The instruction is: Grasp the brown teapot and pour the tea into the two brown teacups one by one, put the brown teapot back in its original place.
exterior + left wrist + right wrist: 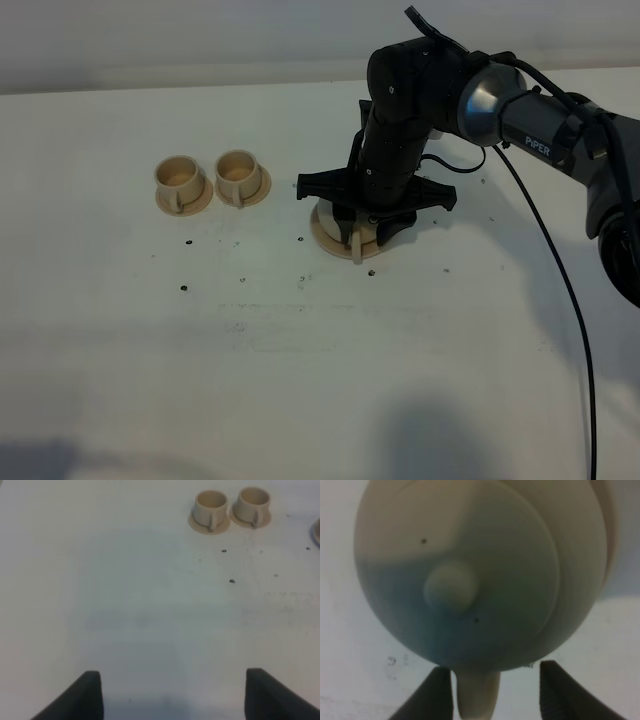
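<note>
Closest to the front edge of the table (300, 390), the left gripper (172, 675) hangs over bare tabletop with its jaws spread wide and nothing between them; it has no part in the step in hand. Farther in, a little right of the middle and toward the back edge, the brown teapot (455, 570) sits on its wide saucer (322, 236), and the right gripper (494, 669) is down over it from above. Its jaws stand wide, one on each side of the loop handle (477, 695). The handle lies close to one jaw with a clear gap at the other, so I judge the pot is not yet gripped. The step is the grasp. To do it well, the jaws should be centred on the handle before closing, so the pot is not nudged sideways across the saucer. They should also bite deep enough on the loop that the pot cannot swing. The lift should then go straight up and level, since the lid with its knob (451, 587) probably only rests in place. Farthest off, toward the back edge and left of the middle, the nearer brown teacup (240, 172) and the farther brown teacup (181, 178) stand side by side on small saucers, well apart from the teapot. The nearer one is the sensible first target.
</note>
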You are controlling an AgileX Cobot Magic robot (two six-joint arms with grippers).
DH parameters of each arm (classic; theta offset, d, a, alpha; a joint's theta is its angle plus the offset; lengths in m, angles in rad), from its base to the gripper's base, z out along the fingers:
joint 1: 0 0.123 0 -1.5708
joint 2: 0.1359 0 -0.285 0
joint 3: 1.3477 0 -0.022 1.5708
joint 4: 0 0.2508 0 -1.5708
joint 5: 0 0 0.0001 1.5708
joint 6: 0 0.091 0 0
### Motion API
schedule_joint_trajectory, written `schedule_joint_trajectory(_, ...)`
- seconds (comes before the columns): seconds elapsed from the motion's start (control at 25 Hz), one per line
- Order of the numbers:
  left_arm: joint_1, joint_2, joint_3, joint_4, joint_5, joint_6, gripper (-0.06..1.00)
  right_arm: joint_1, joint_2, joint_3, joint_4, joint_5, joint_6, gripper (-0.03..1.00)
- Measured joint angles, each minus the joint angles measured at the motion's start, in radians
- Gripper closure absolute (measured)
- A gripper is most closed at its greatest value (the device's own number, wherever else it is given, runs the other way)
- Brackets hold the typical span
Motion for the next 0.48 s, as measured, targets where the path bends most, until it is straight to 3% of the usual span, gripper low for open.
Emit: schedule_joint_trajectory(0.48, 0.000, 0.000, 0.000, 0.000, 0.000, 0.000, 0.35, 0.000, 0.008, 0.000, 0.002, 0.000, -0.026, 0.55)
